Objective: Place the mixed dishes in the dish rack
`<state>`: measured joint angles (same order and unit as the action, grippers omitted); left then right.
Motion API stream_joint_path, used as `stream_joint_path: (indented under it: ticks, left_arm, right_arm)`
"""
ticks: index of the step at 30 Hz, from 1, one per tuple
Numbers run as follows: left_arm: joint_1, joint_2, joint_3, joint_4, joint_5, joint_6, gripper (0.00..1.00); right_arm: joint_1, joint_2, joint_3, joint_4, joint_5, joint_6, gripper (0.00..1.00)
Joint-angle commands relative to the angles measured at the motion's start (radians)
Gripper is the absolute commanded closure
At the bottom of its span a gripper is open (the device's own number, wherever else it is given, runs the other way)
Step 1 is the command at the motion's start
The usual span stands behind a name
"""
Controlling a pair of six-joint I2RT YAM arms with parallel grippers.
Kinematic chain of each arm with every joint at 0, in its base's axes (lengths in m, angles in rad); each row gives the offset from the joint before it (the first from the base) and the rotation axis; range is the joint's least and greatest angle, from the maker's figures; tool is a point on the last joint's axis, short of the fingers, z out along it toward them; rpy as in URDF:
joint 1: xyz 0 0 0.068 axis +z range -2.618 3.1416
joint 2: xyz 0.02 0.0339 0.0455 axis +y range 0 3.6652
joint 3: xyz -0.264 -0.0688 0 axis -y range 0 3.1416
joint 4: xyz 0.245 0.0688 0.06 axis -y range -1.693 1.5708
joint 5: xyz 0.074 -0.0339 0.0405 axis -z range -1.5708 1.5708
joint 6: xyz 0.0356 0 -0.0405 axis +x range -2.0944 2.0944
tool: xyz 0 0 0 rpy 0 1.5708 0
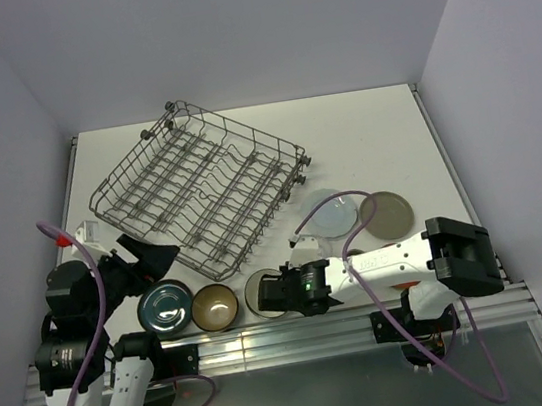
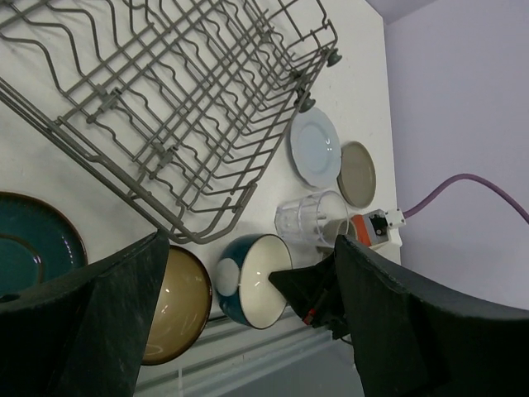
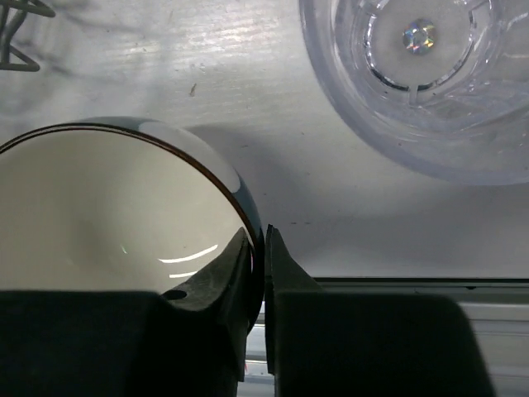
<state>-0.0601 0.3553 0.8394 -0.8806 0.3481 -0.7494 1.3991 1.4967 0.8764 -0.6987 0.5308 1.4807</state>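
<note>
No text, label, brand, number or sign can be read on the rack (image 1: 198, 183) or the cream bowl (image 3: 107, 207).

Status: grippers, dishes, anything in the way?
Right gripper shut on rim of cream-lined bowl. Left gripper open, empty. Grey wire dish rack empty. Clear glass close beside bowl.

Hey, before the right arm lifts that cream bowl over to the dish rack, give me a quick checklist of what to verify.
1. Right fingers pinching the rim of the cream ceramic bowl: ok.
2. Grip firm enough to lift: cannot tell.
3. Clear glass tumbler apart from the bowl: ok.
4. Grey wire dish rack has free slots: ok.
5. Left fingers open and off to the side: ok.
</note>
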Motion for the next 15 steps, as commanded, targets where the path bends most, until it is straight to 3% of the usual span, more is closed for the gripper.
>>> stream_joint_path:
  ticks: [1, 3, 9, 15]
  left_arm:
    - [0.006, 0.036, -0.003, 0.038, 0.072, 0.051, 0.12]
    - [0.006, 0.048, -0.006, 0.043, 0.104, 0.064, 0.11]
    - [0.006, 0.083, -0.025, 0.089, 0.253, 0.09, 0.11]
    - [0.006, 0.148, -0.033, 0.126, 0.357, 0.13, 0.09]
  right_arm:
    - [0.023, 0.007, 0.059, -0.044, 0.083, 0.036, 0.95]
    - [0.028, 0.01, 0.07, -0.054, 0.087, 0.039, 1.0]
    - [0.064, 0.0, 0.163, -0.186, 0.152, 0.049, 1.0]
    - [0.098, -0.074, 0.325, -0.331, 0.235, -0.051, 1.0]
